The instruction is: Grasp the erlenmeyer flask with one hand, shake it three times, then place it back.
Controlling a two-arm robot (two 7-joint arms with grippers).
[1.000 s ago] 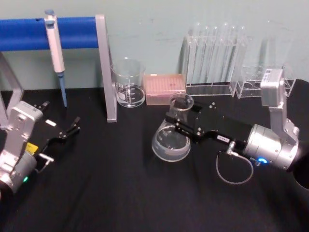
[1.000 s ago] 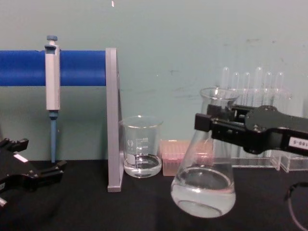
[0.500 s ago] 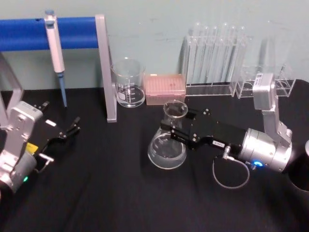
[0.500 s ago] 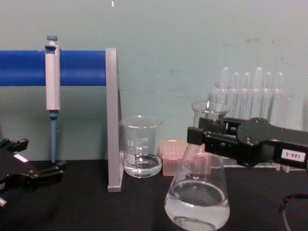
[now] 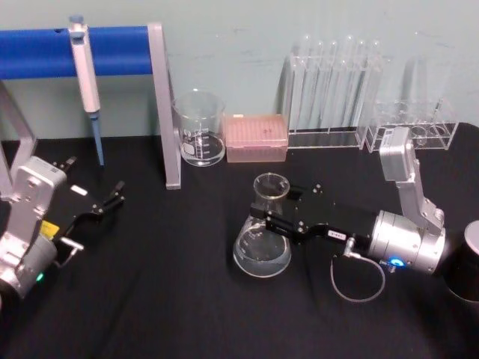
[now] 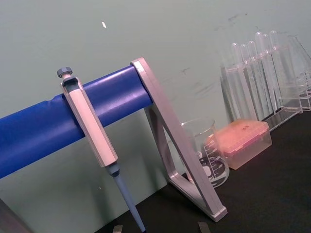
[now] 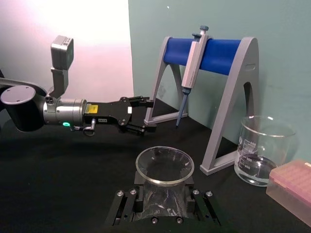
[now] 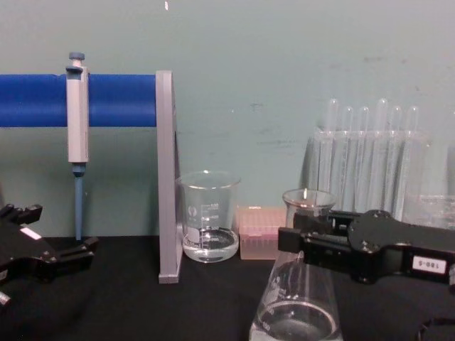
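The right gripper (image 5: 274, 215) is clamping the flask (image 5: 262, 254) by its neck and has been bringing it down. A second ago it was hanging tilted above the bench (image 5: 165, 299); now it is standing upright in front of the tip box (image 5: 257, 137), base at or just over the surface, though contact is unclear. The shaking looks finished, with release seemingly coming next. The left gripper (image 5: 114, 196) is idling at the left, jaws apart.
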